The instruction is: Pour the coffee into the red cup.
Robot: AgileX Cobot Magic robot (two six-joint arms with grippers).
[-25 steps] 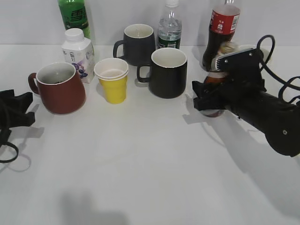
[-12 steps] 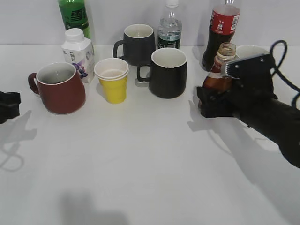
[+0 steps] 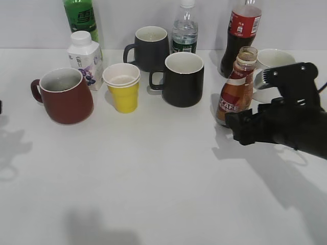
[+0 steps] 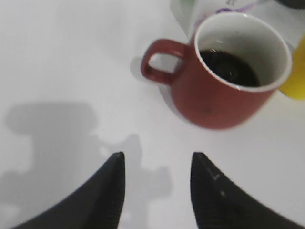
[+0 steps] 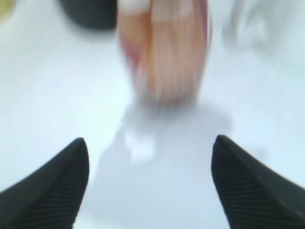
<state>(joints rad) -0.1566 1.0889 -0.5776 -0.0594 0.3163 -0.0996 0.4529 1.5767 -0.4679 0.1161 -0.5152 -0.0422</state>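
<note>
The red cup (image 3: 65, 97) stands at the left of the table, handle to the left; in the left wrist view (image 4: 224, 90) it holds dark coffee. The coffee bottle (image 3: 236, 89) stands upright and uncapped at the right, blurred in the right wrist view (image 5: 164, 52). My right gripper (image 3: 240, 127) is open and empty, just in front and right of the bottle, apart from it; its fingertips (image 5: 150, 157) are spread wide. My left gripper (image 4: 157, 162) is open and empty, in front of the cup; it is out of the exterior view.
A yellow cup (image 3: 122, 88), two black mugs (image 3: 181, 79) (image 3: 149, 47), a white milk carton (image 3: 85, 58), a green bottle (image 3: 80, 18), a water bottle (image 3: 184, 31), a cola bottle (image 3: 242, 30) and a white mug (image 3: 273, 58) stand along the back.
My right gripper has let go of the coffee bottle, opened and pulled back toward the front right. The bottle now stands alone. My left arm has withdrawn out of the exterior view.
</note>
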